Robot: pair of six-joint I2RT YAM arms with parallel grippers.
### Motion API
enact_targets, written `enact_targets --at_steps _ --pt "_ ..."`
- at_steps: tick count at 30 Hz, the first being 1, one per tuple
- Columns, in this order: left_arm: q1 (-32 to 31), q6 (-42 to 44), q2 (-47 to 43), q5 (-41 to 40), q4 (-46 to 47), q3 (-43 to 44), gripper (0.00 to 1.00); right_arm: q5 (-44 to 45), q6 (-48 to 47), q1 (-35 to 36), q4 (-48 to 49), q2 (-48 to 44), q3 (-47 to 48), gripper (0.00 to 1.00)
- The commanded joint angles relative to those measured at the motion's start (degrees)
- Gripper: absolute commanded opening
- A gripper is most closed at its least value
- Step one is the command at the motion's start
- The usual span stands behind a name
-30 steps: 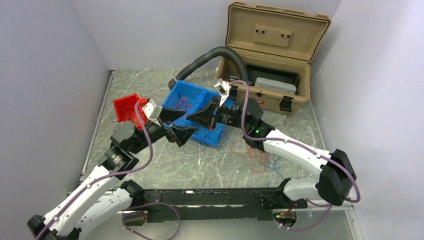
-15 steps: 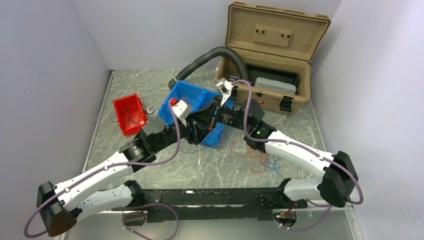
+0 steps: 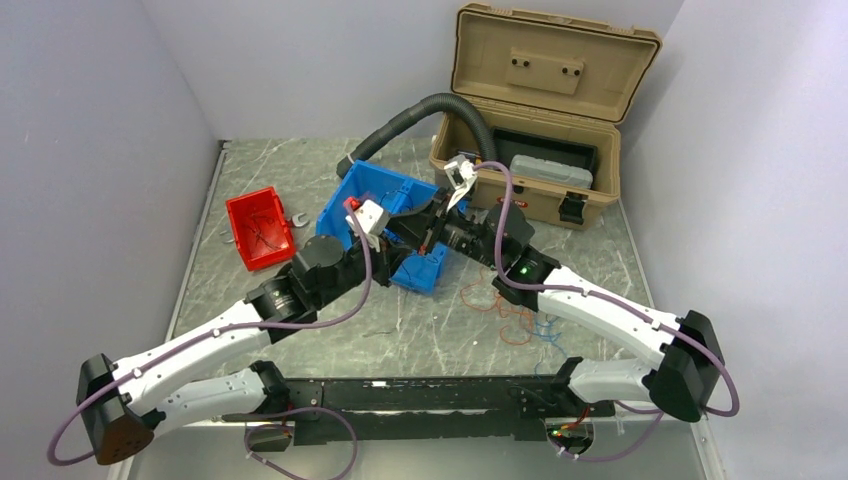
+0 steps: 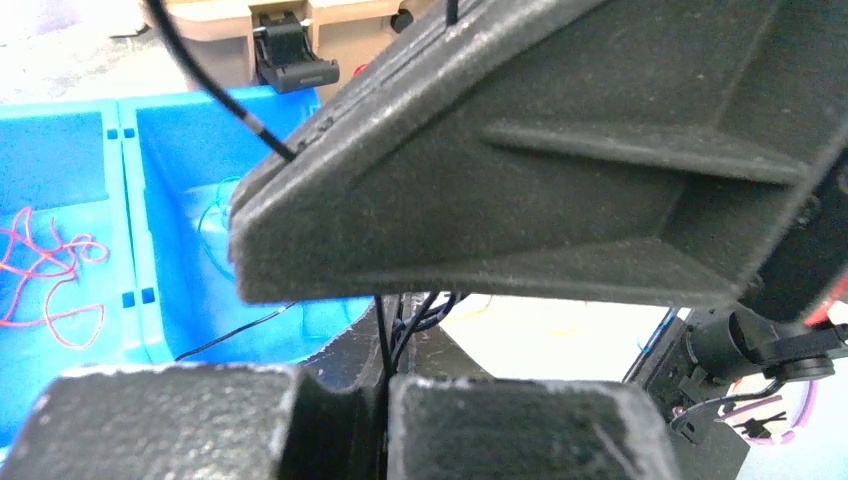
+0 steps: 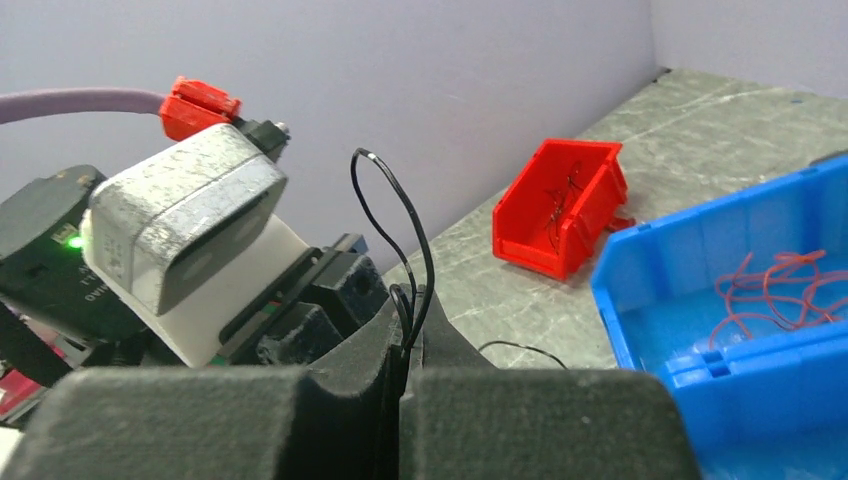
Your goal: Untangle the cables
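- While both arms meet over the blue bin [image 3: 360,190], the left jaws are pressed together on black cables [image 4: 385,330]. The right jaws pinch a black loop [image 5: 415,250], probably to draw the strands apart.
- Inside that bin lie red cables [image 4: 45,265]; loose cables [image 3: 512,318] rest on the counter [image 3: 400,335].
- Counter grey and marbled; walls plain and pale. Also present: red bin [image 3: 258,228], open tan case [image 3: 545,80].

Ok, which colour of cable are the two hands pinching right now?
The black cables: thin black strands run out of both the left hand and the right hand, which are shut. The red cables lie loose in the blue bin.
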Motion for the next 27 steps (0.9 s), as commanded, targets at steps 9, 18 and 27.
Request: enact_targets --at_steps 9,18,27 --pt "1.6 -2.3 -4.8 0.7 -23.3 7.0 0.00 11.1 -0.4 0.0 -0.4 -1.9 -5.0 0.52" --pt "28.3 -3.0 2.4 14.2 -39.8 13.2 0.00 15.0 -2.6 -1.0 -5.4 -5.0 -7.5 0.79" --pt "48.7 -0.6 15.1 12.9 -39.0 19.7 0.00 16.6 -5.9 -2.1 -4.1 -11.0 -11.2 0.79"
